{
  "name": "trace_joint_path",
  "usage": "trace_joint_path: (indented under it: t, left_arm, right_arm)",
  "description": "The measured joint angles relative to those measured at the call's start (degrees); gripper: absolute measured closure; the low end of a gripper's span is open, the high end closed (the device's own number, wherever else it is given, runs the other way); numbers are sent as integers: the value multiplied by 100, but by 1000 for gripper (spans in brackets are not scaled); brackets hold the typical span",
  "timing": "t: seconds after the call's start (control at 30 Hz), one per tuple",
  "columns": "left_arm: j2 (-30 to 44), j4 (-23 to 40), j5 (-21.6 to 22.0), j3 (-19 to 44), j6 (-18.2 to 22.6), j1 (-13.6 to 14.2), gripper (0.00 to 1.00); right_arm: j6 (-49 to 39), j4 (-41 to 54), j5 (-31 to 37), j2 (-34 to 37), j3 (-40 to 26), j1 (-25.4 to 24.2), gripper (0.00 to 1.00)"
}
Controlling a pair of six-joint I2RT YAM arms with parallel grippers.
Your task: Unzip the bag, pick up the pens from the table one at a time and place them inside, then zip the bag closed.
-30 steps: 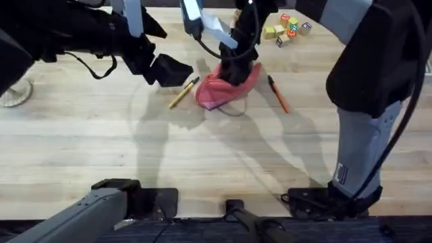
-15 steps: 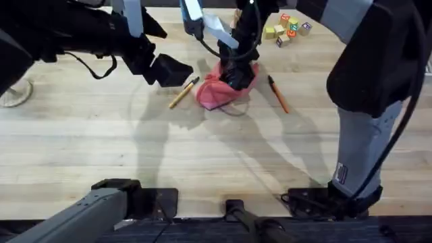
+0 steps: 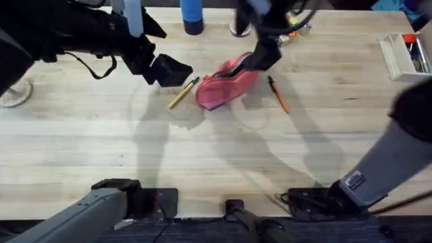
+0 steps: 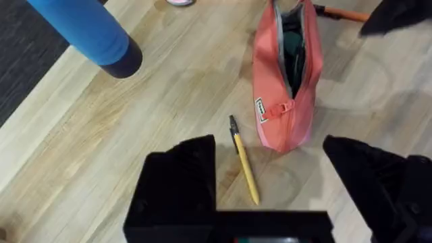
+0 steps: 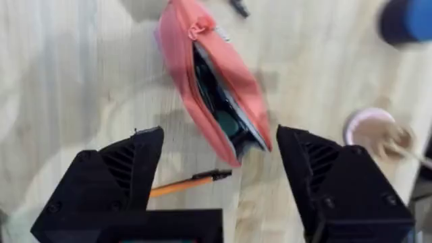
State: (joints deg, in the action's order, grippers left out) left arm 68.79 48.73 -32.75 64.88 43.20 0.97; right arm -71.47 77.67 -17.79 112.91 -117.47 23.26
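Observation:
The pink bag (image 3: 226,82) lies at the table's far middle with its zipper open, and the left wrist view shows the bag's (image 4: 287,74) dark inside. Just left of it rests the yellow pen (image 3: 182,93), the orange pen (image 3: 278,94) just right. My left gripper (image 3: 169,69) hovers open above the yellow pen (image 4: 243,162), holding nothing. My right gripper (image 3: 260,59) hangs open over the bag's far right end. In the right wrist view the bag (image 5: 209,81) gapes, with the orange pen (image 5: 192,182) beside it.
A blue bottle (image 3: 192,17) and a small cup (image 3: 239,28) stand behind the bag. Coloured blocks (image 3: 300,28) sit at the back right, a white tray (image 3: 405,54) at the far right edge. A clear glass object (image 3: 13,94) rests at the left edge.
My right gripper has let go of the bag and risen toward its far right end. The bag now lies stretched out and unzipped. The left arm has barely moved.

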Motion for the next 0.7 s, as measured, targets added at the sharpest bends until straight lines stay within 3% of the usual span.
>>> trace_joint_path:
  t: [0.2, 0.57, 0.7]
  left_arm:
    - [0, -2, 2, 0, 0, 0, 7]
    - [0, 0, 2, 0, 0, 0, 8]
    - [0, 0, 2, 0, 0, 0, 7]
  right_arm:
    - [745, 22, -211, -516, 0, -416, 5]
    - [2423, 3, -285, -549, 20, -1150, 5]
    - [2852, -201, -287, -763, 448, -1393, 4]
